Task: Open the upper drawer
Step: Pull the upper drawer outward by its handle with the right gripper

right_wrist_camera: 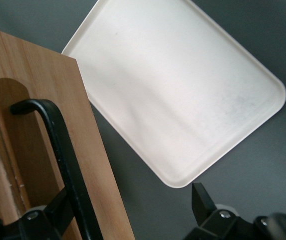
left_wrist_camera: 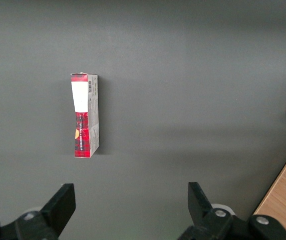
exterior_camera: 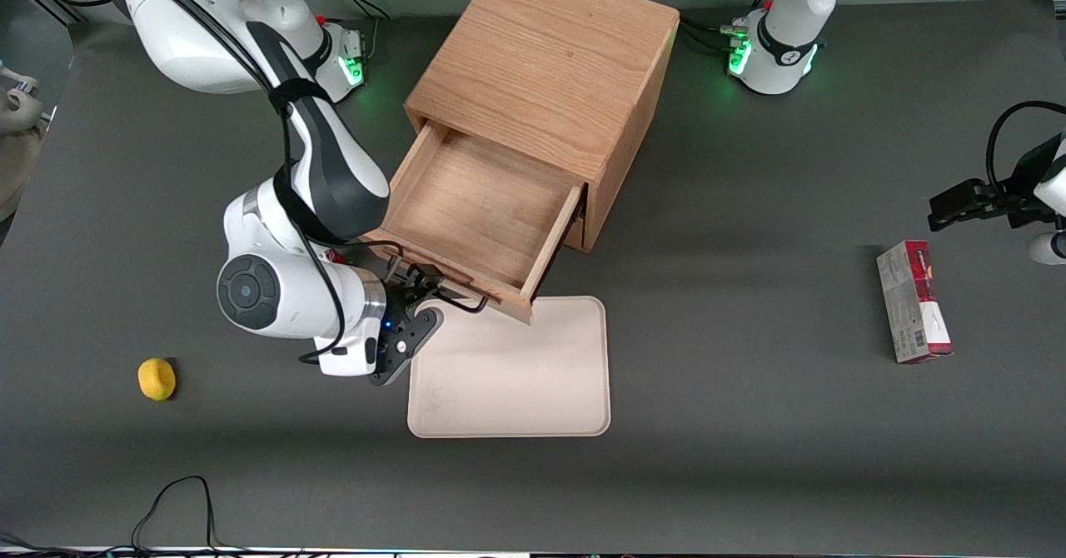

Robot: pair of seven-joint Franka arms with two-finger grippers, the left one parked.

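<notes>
Right wrist view, gripper (right_wrist_camera: 127,212) spread wide, one finger touching upper drawer (exterior_camera: 479,216) handle (right_wrist_camera: 62,155), drawer pulled out.

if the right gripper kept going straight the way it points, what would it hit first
Probably the tray. The gripper points down past the upper drawer front, one finger beside the handle, and the tray lies below, though depth is unclear.
</notes>
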